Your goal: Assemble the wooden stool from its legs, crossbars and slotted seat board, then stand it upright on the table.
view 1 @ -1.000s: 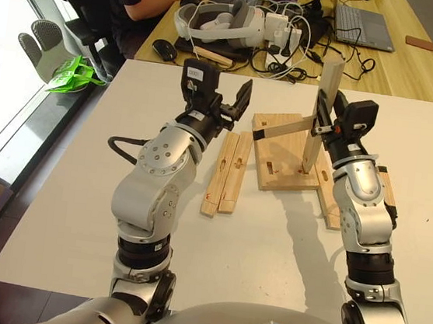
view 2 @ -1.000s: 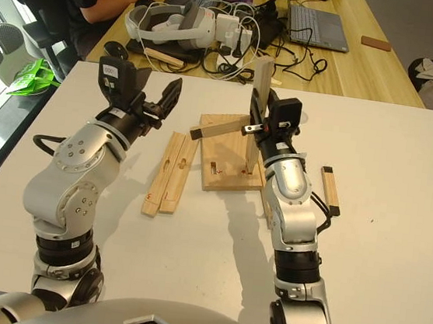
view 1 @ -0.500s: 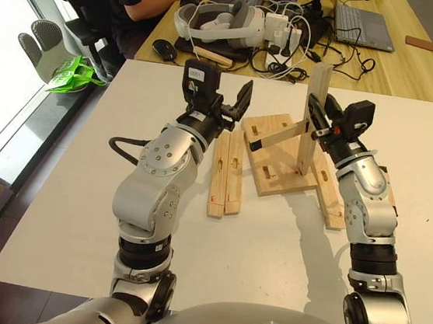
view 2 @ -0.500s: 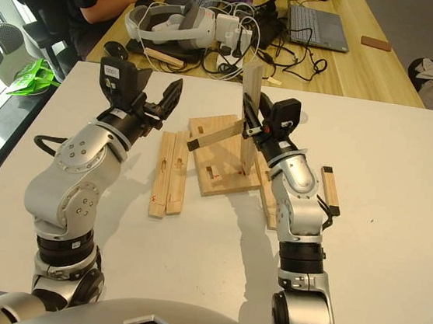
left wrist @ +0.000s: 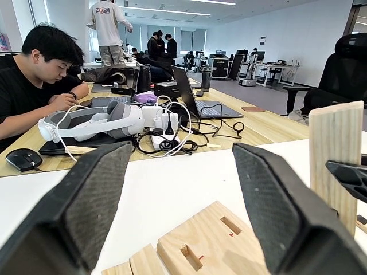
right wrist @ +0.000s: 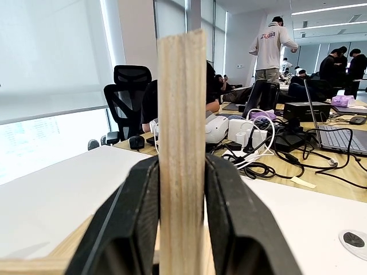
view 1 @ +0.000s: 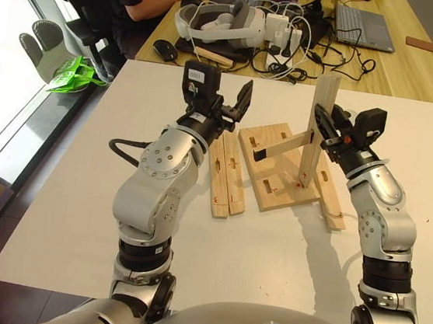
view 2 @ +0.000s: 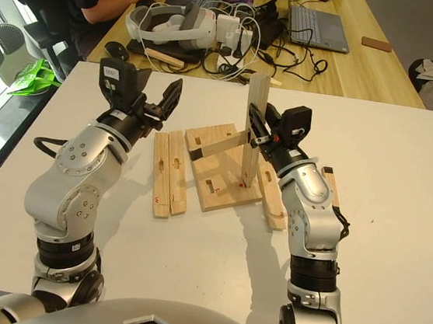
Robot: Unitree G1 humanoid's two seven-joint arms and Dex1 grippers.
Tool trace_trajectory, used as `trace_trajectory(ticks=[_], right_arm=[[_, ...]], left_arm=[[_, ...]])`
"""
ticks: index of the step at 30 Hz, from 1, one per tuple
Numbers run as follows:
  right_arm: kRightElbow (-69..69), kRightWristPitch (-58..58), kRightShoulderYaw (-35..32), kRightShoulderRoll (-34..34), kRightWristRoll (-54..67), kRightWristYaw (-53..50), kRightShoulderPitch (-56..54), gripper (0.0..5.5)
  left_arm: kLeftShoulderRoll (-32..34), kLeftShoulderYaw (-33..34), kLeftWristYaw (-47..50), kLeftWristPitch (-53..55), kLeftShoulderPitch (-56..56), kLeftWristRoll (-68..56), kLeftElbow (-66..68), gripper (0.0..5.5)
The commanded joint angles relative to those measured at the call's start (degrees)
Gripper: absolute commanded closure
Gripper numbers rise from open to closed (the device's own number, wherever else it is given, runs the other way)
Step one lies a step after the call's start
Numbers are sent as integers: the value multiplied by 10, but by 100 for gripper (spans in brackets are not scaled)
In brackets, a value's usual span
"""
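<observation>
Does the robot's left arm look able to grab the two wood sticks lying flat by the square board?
Probably yes. The left gripper is open, close to the two sticks, with nothing between. The right gripper holds the upright leg off to the side.

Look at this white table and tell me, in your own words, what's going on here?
The robot is partway through building a wooden stool. Its right gripper is shut on an upright pale wooden leg whose lower end rests on the flat slotted seat board; a crossbar juts sideways from that leg. The left gripper hangs open and empty near two more slotted wooden pieces lying side by side left of the board. Another wooden piece lies at the board's right.
</observation>
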Motion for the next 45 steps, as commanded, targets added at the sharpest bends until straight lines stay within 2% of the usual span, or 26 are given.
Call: trace_trajectory(ticks=[1,14,20,25,28,30,33,35,40,45], right_arm=[[-32,29,-8,-14,-6,-13,39,452],[-225,10,-66,-63,29,13,182,452],[-267,98,-127,-85,167,26,224,452],[-286,129,-134,-112,214,37,243,452],[-303,147,-156,-154,243,75,280,452],[-298,154,-170,-179,257,88,271,452],[-275,158,-172,-180,277,59,210,452],[-262,160,-161,-154,283,13,157,452],[-154,87,-134,4,226,-174,-38,452],[-21,-17,-196,166,258,-321,-148,452]], left_arm=[[3,0,1,-4,3,2,-5,225],[7,2,15,-13,22,15,-33,225],[10,2,17,-17,25,20,-40,225],[9,-4,19,-19,31,25,-46,225],[14,0,19,-16,38,27,-56,225],[14,3,23,-15,44,30,-60,225],[7,-3,31,-19,43,34,-58,225],[4,-7,31,-20,40,35,-55,225],[-2,6,26,-19,36,27,-37,225],[-8,2,19,-19,32,28,-13,225]])
